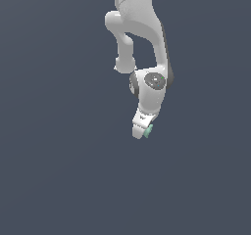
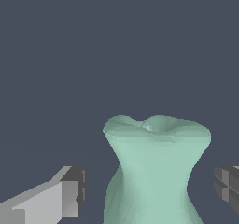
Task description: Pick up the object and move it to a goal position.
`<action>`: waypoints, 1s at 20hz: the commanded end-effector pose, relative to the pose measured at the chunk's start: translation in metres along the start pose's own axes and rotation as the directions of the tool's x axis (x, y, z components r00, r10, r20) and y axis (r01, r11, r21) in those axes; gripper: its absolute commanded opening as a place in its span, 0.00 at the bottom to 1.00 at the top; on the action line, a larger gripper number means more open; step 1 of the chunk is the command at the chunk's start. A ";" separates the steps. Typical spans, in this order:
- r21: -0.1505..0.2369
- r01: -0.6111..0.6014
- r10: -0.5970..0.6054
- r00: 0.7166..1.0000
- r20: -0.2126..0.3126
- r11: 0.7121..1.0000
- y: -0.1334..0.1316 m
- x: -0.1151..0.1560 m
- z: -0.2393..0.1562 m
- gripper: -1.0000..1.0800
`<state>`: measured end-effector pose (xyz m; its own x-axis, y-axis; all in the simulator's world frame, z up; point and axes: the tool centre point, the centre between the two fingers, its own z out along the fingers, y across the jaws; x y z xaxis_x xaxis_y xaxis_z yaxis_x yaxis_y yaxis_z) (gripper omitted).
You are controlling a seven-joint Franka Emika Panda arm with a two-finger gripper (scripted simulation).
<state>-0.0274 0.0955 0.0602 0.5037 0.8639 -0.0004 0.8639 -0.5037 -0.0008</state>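
Half object (image 2: 156, 171) cut off between hand (image 2: 149, 190) fingers.

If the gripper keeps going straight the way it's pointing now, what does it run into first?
Probably the mint-green object: in the wrist view it sits between the fingers, with gaps either side. Past it only plain dark background shows, at unclear depth. In the exterior view the gripper points down.

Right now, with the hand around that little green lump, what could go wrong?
1. In the wrist view both fingers stand clear of the mint-green lump, so lifting now would leave it behind.
2. The lump is pinched at the waist and wider above; the pads could slip on those curves.
3. In the exterior view the hand hides most of the lump, so alignment is hard to judge.
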 end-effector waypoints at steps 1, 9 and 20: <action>-0.001 0.001 -0.001 1.000 0.000 1.000 0.000 0.000 0.009 0.96; -0.001 0.001 -0.001 1.000 0.000 1.000 0.001 0.001 0.014 0.00; -0.002 0.001 -0.001 1.000 0.000 1.000 0.005 -0.004 0.013 0.00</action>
<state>-0.0256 0.0928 0.0469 0.5021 0.8648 0.0000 0.8648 -0.5021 0.0003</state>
